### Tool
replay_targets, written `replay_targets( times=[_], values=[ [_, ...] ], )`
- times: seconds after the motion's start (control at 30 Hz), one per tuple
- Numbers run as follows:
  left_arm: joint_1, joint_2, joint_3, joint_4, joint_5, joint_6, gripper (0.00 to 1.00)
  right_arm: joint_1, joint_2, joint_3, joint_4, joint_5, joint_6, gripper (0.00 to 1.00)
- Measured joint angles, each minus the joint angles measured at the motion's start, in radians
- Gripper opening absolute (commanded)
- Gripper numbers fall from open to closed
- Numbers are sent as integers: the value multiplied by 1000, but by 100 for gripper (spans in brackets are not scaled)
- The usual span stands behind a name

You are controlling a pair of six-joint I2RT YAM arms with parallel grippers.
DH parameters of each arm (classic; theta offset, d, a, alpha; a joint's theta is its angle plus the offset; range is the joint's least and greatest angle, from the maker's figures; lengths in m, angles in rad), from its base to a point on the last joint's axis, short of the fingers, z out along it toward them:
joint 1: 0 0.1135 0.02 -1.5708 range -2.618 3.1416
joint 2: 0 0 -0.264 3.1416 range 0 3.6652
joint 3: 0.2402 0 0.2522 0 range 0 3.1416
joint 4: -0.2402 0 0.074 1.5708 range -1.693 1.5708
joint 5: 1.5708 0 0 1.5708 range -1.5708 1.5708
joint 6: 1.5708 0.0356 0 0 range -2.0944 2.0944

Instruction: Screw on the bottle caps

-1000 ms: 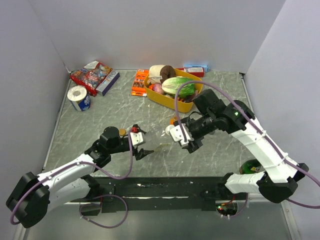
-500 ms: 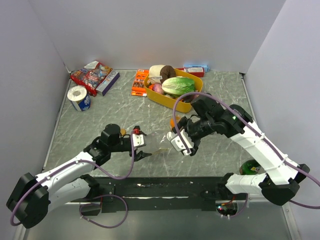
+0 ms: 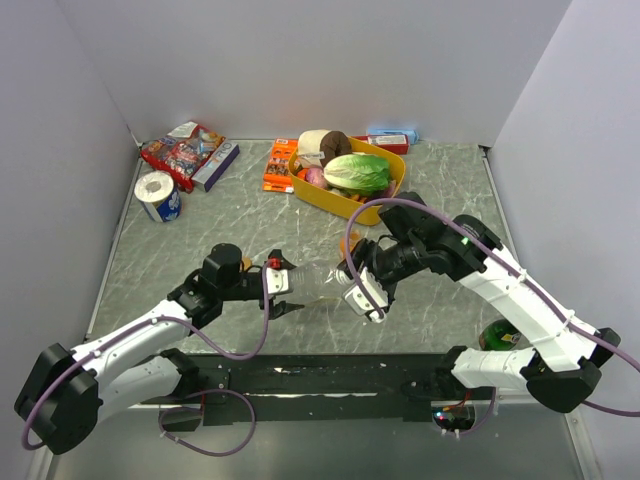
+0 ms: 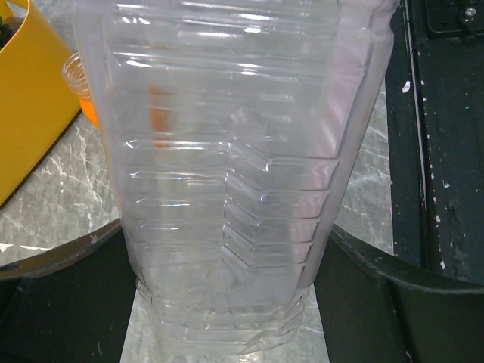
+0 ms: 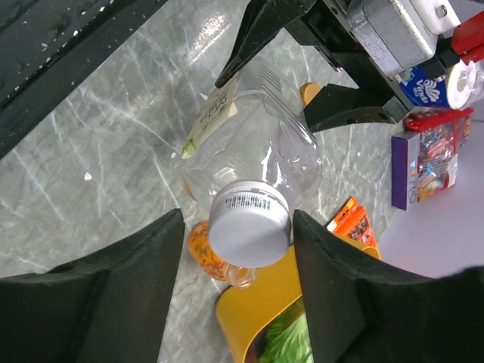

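Bottle: clear bottle (image 4: pixel 227 189), sideways between both claws; likely light, thin-walled, crushable.
Left claw (image 3: pixel 283 288): clamped on its body.
Right claw (image 5: pixel 236 249): straddles white cap (image 5: pixel 249 227) on neck; contact unclear.
Hold: cap rim, not yet gripped.

Clear, colourless plastic with stepped horizontal ribbing on the bottle (image 4: pixel 227 189), and a pale label (image 5: pixel 210 113) marked in green. White on 1 cap (image 5: pixel 249 231), with a black barcode strip round its side. Orange in the drink bottle (image 5: pixel 204 246) just behind. Bright yellow on the tub (image 3: pixel 335 200), pale green on the cabbage (image 3: pixel 357 172). Grey marble veined in white across the worktop (image 3: pixel 180 250). Red printed snack bag (image 3: pixel 178 150), blue-and-white toilet roll wrapper (image 3: pixel 158 196), orange packet (image 3: pixel 281 165).
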Motion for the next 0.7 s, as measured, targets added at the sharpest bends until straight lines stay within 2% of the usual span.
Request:
replay_targets(
  times=[0.1,0.27,0.3,0.33,0.4,0.53,0.7],
  values=[
    [1,4,0,-1,3,13,1,0,0,0,-1,1,-16,50],
    [2,5,0,-5,5,28,1,1,14,14,-18,0,-37,43],
    [3,5,0,-5,5,27,1,2,19,20,-21,0,-39,28],
    [3,5,0,-4,5,28,1,2,25,25,-25,0,-41,17],
    [6,5,0,0,4,26,1,2,34,36,-33,2,-41,0],
    [6,11,-4,50,-9,-12,1,2,132,177,-107,1,18,0],
    [5,41,-51,201,-124,-133,1,-12,293,365,-130,-5,270,0]
  ],
)
